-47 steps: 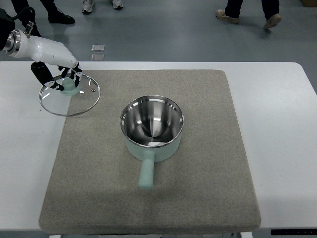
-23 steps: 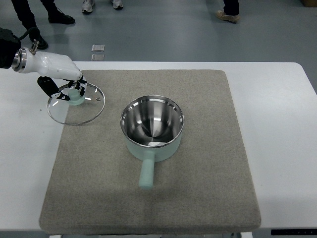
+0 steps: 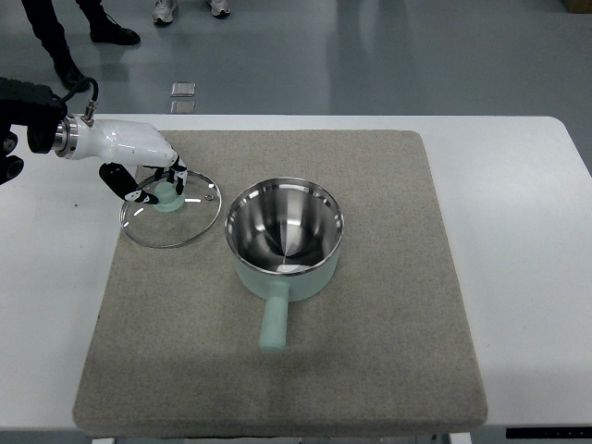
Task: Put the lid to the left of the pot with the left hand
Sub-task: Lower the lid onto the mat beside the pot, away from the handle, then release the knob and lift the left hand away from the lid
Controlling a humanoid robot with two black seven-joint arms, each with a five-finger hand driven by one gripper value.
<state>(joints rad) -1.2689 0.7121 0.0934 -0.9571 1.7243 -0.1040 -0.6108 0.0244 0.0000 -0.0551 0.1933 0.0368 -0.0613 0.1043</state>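
While left hand [image 3: 153, 176] grips pale green knob, fingers curled round it, glass lid [image 3: 172, 207] sits just left of pot [image 3: 284, 236], over mat [image 3: 388, 305] left edge. Carry looks nearly done. Left: set down, release. Right arm unseen.

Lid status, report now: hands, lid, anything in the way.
Left hand gripping the knob of the lid; right hand not in view. Lid over the mat, just left of the pot, rims close. Nothing in the way.
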